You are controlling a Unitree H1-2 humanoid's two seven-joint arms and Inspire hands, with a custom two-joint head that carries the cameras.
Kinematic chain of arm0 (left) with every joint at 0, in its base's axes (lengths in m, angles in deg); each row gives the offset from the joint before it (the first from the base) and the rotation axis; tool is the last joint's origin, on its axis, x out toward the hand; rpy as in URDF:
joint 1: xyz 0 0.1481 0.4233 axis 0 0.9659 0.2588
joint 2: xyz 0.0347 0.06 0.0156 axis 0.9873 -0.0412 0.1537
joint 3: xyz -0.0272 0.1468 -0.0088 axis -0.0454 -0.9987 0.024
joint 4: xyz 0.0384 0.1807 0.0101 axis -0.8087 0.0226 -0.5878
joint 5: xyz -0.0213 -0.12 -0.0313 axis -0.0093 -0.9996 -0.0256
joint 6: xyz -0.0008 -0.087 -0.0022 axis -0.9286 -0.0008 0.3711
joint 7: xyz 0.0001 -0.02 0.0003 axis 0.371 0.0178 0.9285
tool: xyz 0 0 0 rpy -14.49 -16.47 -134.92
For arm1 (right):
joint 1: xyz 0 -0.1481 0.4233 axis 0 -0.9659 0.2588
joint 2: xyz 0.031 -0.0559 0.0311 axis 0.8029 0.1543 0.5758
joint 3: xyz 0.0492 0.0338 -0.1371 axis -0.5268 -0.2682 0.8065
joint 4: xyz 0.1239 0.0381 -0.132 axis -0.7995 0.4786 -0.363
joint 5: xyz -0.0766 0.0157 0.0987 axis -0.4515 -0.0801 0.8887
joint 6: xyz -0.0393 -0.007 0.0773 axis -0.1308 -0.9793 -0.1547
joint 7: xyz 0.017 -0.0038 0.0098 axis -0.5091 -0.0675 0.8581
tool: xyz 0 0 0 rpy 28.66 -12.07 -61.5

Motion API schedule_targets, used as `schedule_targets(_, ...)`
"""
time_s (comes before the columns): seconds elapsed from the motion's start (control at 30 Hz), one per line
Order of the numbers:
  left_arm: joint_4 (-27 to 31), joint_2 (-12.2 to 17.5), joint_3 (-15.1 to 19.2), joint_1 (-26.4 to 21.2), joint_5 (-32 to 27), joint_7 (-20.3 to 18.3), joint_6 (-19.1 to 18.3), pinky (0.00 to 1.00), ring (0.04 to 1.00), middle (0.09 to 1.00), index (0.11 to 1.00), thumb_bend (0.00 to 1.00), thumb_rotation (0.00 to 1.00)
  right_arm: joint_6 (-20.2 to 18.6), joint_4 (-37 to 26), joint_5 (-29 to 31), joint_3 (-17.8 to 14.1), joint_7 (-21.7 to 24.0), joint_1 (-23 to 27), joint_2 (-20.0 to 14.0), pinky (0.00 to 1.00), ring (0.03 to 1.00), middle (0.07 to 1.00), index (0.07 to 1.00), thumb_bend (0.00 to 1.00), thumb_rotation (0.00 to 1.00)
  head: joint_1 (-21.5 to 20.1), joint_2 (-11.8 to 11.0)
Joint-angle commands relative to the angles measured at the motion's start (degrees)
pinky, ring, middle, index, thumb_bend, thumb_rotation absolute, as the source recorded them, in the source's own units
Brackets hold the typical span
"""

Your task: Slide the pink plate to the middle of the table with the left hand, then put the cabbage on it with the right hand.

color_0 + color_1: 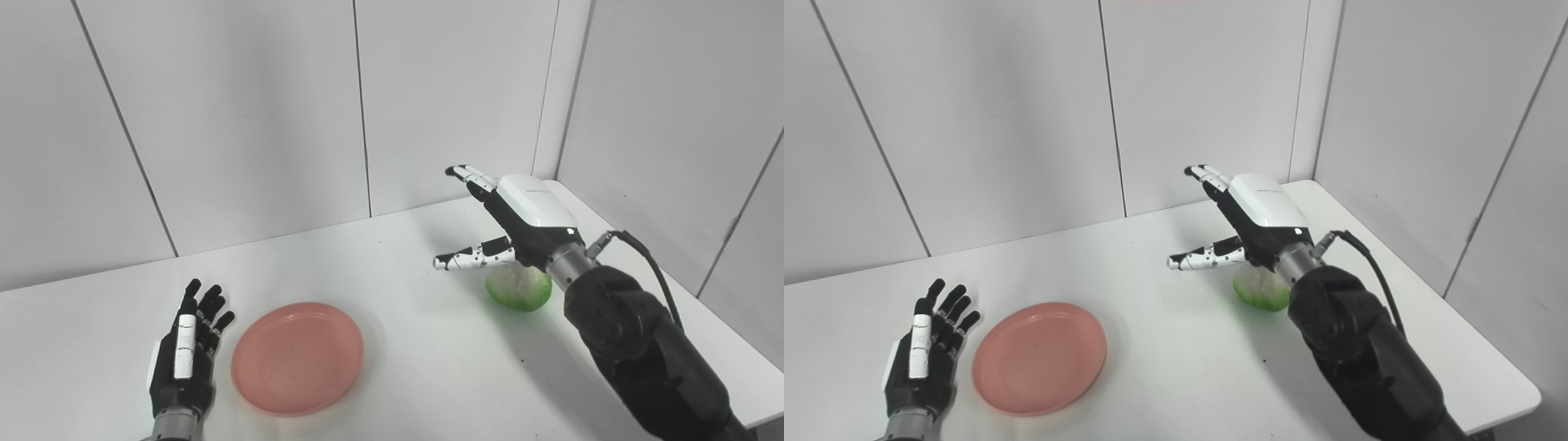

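Note:
A pink plate [297, 357] lies flat on the white table [404, 367], left of the middle and near the front. My left hand [185, 346] is open and empty, resting just left of the plate's rim. A green and white cabbage [519, 289] sits on the table at the right. My right hand [511, 214] is open with fingers spread, raised above the cabbage and partly hiding its top. It holds nothing. The same scene shows in the right eye view, with the plate [1039, 357] and cabbage [1258, 291] shifted left.
White panel walls [245, 122] stand close behind the table and along its right side. The table's right edge [729, 331] runs just beyond my right forearm. Bare tabletop lies between the plate and the cabbage.

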Motion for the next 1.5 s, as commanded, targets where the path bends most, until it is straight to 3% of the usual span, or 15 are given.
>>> schedule_targets(0.0, -3.2, 0.3, -0.3, 4.0, 0.6, -1.1, 1.6, 0.83, 0.910, 0.871, 0.934, 0.87, 0.76, 0.2, 0.8, -2.6, 0.8, 2.2, 3.8, -2.3, 0.75, 0.905, 0.951, 0.893, 1.00, 0.30, 0.0, 0.0)
schedule_targets(0.1, -3.3, 0.4, -0.5, 3.9, 1.0, -0.8, 1.5, 0.84, 0.920, 0.874, 0.943, 0.84, 0.78, 0.5, 5.6, -4.5, 2.9, 5.2, 6.7, -3.7, 0.73, 0.891, 0.938, 0.878, 1.00, 0.27, 0.2, 0.1)
schedule_targets(0.2, -2.9, 0.0, 0.0, 4.0, 0.2, -1.2, 1.0, 0.87, 0.923, 0.872, 0.938, 0.87, 0.76, 0.3, 9.6, -5.7, 4.5, 8.4, 9.1, -4.6, 0.76, 0.906, 0.938, 0.873, 1.00, 0.24, 0.6, 0.2)
schedule_targets(0.43, -2.5, 0.0, 0.1, 4.2, 0.2, -1.2, 0.6, 0.86, 0.915, 0.869, 0.928, 0.89, 0.75, 1.4, 17.1, -8.7, 7.7, 11.3, 12.3, -6.5, 0.81, 0.903, 0.912, 0.849, 1.00, 0.29, 0.8, 0.4)
schedule_targets(0.67, -2.7, 0.0, 0.4, 4.3, -0.1, -1.2, 0.4, 0.85, 0.915, 0.874, 0.938, 0.89, 0.75, 0.3, 21.2, -9.7, 9.5, 16.8, 14.4, -8.0, 0.81, 0.909, 0.906, 0.844, 1.00, 0.29, 1.0, 0.6)
schedule_targets(0.9, -2.4, 0.2, 0.3, 4.3, 0.3, -0.9, -0.1, 0.83, 0.903, 0.869, 0.941, 0.87, 0.75, -0.3, 23.1, -10.5, 10.3, 22.6, 16.2, -9.4, 0.83, 0.909, 0.915, 0.833, 1.00, 0.31, 0.8, 1.0)
schedule_targets(1.2, -2.4, 0.2, 0.2, 4.3, -0.2, -1.3, -0.8, 0.81, 0.898, 0.870, 0.943, 0.87, 0.75, -2.0, 22.2, -10.9, 9.2, 28.4, 16.4, -9.4, 0.77, 0.945, 0.974, 0.841, 1.00, 0.30, 0.5, 1.4)
schedule_targets(1.47, -2.0, 0.1, 0.0, 4.6, 0.1, -0.9, -1.4, 0.81, 0.896, 0.868, 0.950, 0.86, 0.75, -2.1, 21.4, -12.2, 8.3, 31.1, 15.4, -8.9, 0.77, 0.916, 0.916, 0.837, 1.00, 0.32, 0.6, 2.1)
